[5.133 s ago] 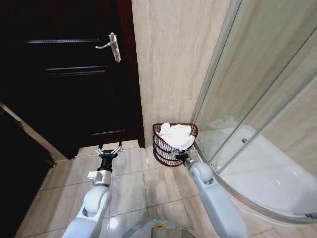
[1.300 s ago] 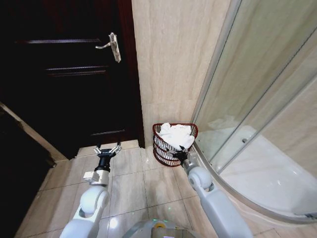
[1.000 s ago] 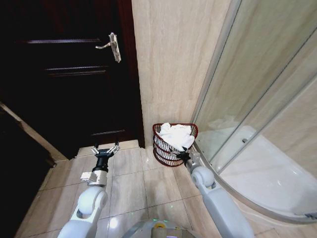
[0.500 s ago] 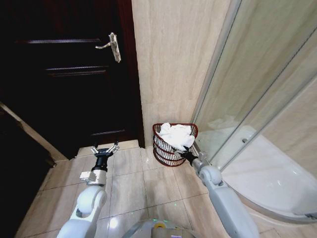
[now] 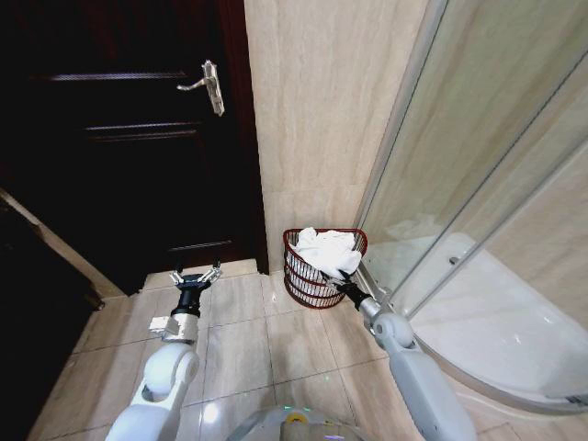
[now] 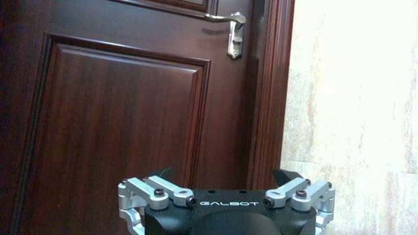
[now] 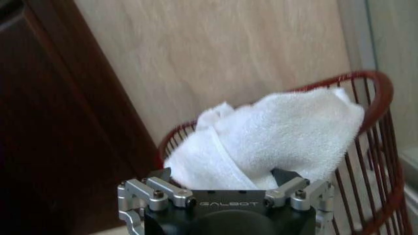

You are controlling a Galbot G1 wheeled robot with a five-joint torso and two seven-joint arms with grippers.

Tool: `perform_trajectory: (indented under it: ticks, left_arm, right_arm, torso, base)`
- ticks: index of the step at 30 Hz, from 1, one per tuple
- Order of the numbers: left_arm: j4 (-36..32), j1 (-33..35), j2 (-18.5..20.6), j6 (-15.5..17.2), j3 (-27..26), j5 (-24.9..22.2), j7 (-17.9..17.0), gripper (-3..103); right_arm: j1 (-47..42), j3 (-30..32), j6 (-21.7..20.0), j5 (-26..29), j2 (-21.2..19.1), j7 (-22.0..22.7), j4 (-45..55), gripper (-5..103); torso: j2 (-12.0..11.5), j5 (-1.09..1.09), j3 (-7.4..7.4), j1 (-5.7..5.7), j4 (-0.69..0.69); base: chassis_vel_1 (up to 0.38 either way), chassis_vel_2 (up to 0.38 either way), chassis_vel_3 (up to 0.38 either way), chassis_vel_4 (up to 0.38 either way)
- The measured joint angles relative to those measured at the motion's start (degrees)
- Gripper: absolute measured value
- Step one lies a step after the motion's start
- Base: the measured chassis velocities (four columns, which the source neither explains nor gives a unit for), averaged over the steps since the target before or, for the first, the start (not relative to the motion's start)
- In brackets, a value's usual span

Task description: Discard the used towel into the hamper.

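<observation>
Two grippers are in view, both spread wide and holding nothing. Largest first: the dark wooden door [image 5: 119, 138] fills the left of the head view, its lever handle [image 5: 208, 84] high on the latch side, with a beige tiled wall [image 5: 322, 110] beside it and the curved glass shower enclosure [image 5: 496, 184] on the right. The floor is pale tile [image 5: 248, 340].

The hamper [image 5: 315, 285], a round red-brown wire basket, stands on the floor in the corner between the tiled wall and the shower's edge. The white towel [image 5: 326, 250] lies inside it, heaped above the rim and draped over the side nearest me.

My right arm reaches forward and low along the shower's curb. My right gripper [image 5: 344, 288] sits just beside the hamper's near right side, close under the towel's hanging edge; I cannot tell whether it touches either. In the right wrist view the towel [image 7: 274, 142] lies just past my parted fingertips [image 7: 282, 175].

My left arm is extended forward over the floor, well apart from the hamper. My left gripper [image 5: 194, 276] points at the door's lower panel, jaws apart.
</observation>
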Motion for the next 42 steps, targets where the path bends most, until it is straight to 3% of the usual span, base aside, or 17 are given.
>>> perform_trajectory:
  ticks: [6, 9, 17, 19, 26, 28, 32, 35, 37, 42]
  left_arm:
    - [0.0, -0.3, 0.0, 0.3, 0.8, 0.3, 0.0, 100]
    - [-0.2, -0.5, 0.0, 0.5, 1.0, 0.4, 0.0, 100]
    - [-0.3, -0.5, -0.2, 0.7, 1.3, 0.5, 0.0, 100]
    - [-0.2, -0.5, -0.2, 0.7, 1.4, 0.6, 0.0, 100]
    - [0.0, -0.8, -0.3, 0.7, 1.7, 0.7, 0.1, 100]
    - [0.0, -0.8, -0.3, 0.7, 1.7, 0.7, 0.1, 100]
    - [0.1, -0.5, -0.3, 0.4, 1.5, 0.7, 0.2, 100]
    - [0.1, -0.2, -0.4, 0.2, 1.3, 0.7, 0.3, 100]
    - [0.1, -0.1, -0.4, 0.1, 1.2, 0.7, 0.3, 100]
    - [0.1, 0.7, -0.4, -0.5, 0.5, 0.7, 0.5, 100]
  right_arm:
    - [-0.4, -1.7, 2.7, -1.3, 0.7, 4.9, 0.8, 103]
    - [-0.5, -2.2, 3.1, -2.0, 1.0, 6.5, 1.0, 100]
    - [-0.9, -2.5, 3.0, -3.7, 0.8, 7.9, 2.3, 73]
    - [-1.0, -2.6, 3.0, -3.9, 0.7, 8.0, 2.7, 73]
    - [-0.9, -3.9, 2.5, -5.0, 0.3, 9.7, 5.8, 49]
    - [-0.8, -4.1, 2.3, -5.1, 0.3, 9.9, 6.3, 49]
    - [-0.2, -4.8, 1.7, -5.1, 0.2, 10.8, 7.6, 37]
    - [1.0, -5.4, 1.4, -5.0, 0.2, 11.6, 7.4, 25]
    - [1.5, -5.5, 1.4, -5.0, 0.2, 11.8, 6.9, 25]
    - [5.2, -6.1, 1.7, -5.0, 0.3, 12.7, 2.1, 10]
  torso:
    - [0.0, 0.00, 0.00, 0.00, 0.00]
    - [0.0, 0.00, 0.00, 0.00, 0.00]
    - [0.0, 0.00, 0.00, 0.00, 0.00]
    - [0.0, 0.00, 0.00, 0.00, 0.00]
    - [0.0, 0.00, 0.00, 0.00, 0.00]
    - [0.0, 0.00, 0.00, 0.00, 0.00]
    - [0.0, 0.00, 0.00, 0.00, 0.00]
    - [0.0, 0.00, 0.00, 0.00, 0.00]
    - [0.0, 0.00, 0.00, 0.00, 0.00]
    - [0.0, 0.00, 0.00, 0.00, 0.00]
  base:
    - [0.000, 0.000, 0.000, 0.000]
    - [0.000, 0.000, 0.000, 0.000]
    - [0.000, 0.000, 0.000, 0.000]
    - [0.000, 0.000, 0.000, 0.000]
    - [0.000, 0.000, 0.000, 0.000]
    - [0.000, 0.000, 0.000, 0.000]
    - [0.000, 0.000, 0.000, 0.000]
    - [0.000, 0.000, 0.000, 0.000]
    - [0.000, 0.000, 0.000, 0.000]
    - [0.000, 0.000, 0.000, 0.000]
